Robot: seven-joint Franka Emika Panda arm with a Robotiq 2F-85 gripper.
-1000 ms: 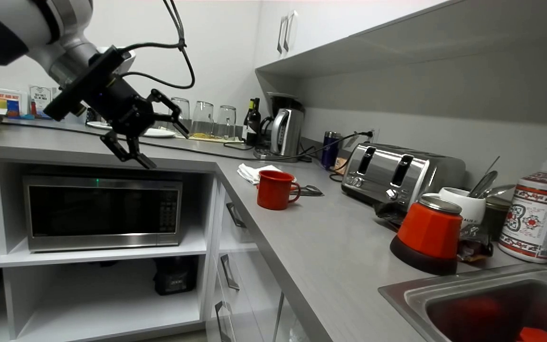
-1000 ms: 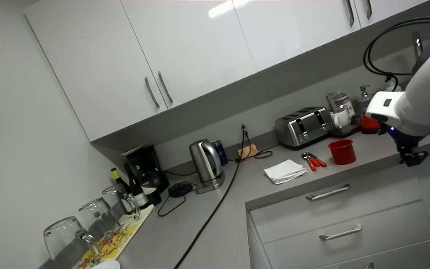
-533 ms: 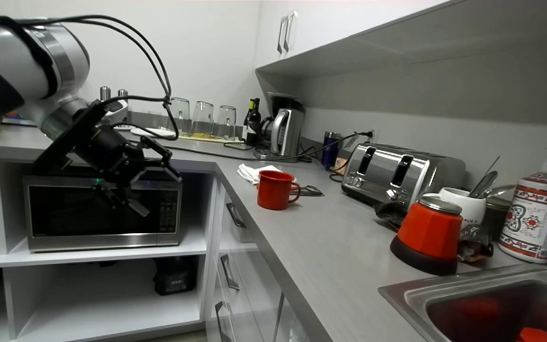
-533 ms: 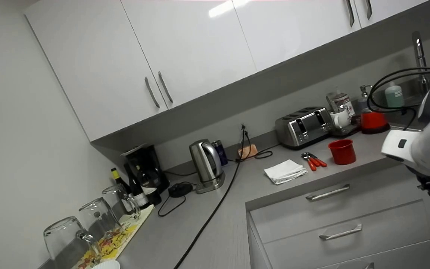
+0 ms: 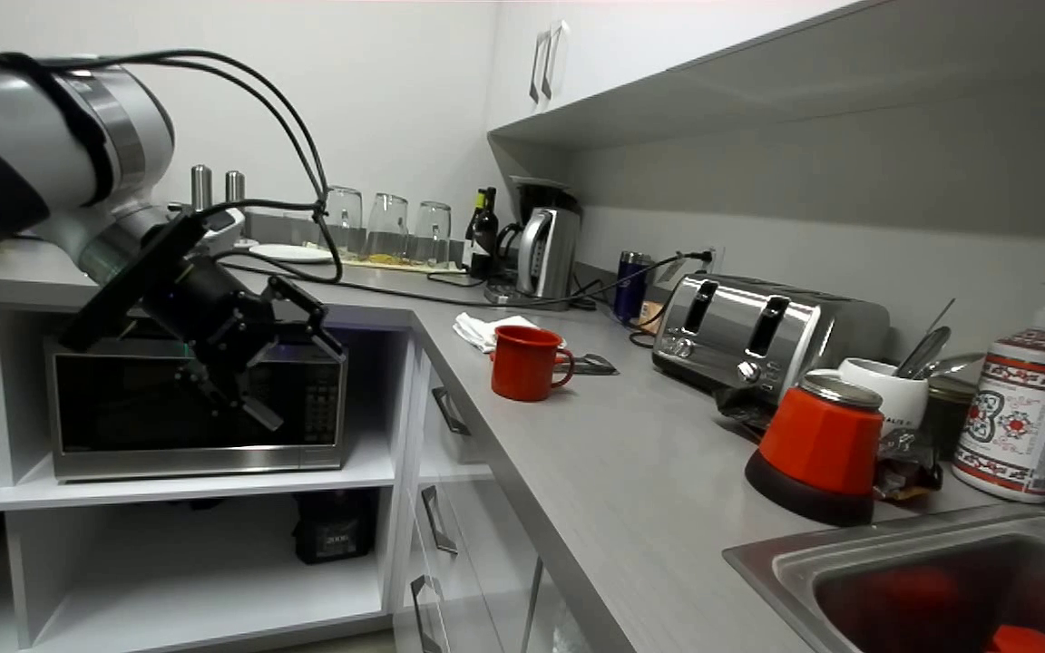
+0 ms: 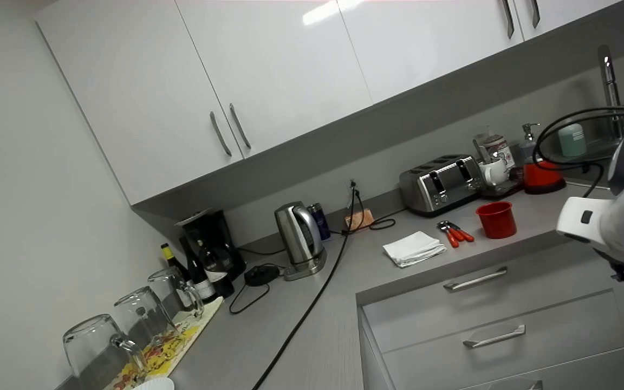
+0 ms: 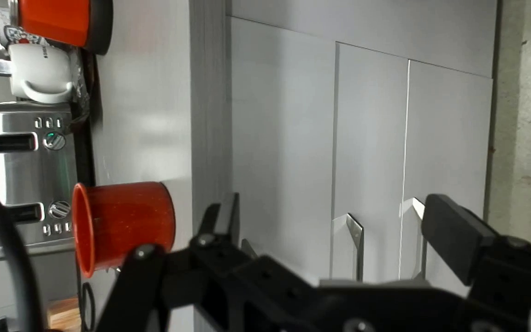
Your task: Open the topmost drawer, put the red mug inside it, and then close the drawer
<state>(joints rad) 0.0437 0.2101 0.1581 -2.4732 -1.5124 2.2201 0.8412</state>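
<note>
The red mug stands upright on the grey counter near its front edge, in both exterior views and in the wrist view. The topmost drawer is shut; its white front with a metal bar handle lies just under the counter edge in both exterior views. It also shows in the wrist view, its handle mostly hidden behind a finger. My gripper is open and empty, in front of the drawers and apart from them. In the wrist view its spread fingers frame the drawer fronts.
Lower drawers with bar handles lie below. A white cloth and red-handled pliers lie near the mug. A toaster and a red-orange vessel stand behind. A microwave is in the shelf.
My gripper has moved down, from above the counter level to near it, mostly in the first half second. It has stayed open. The mug and drawers have not moved.
</note>
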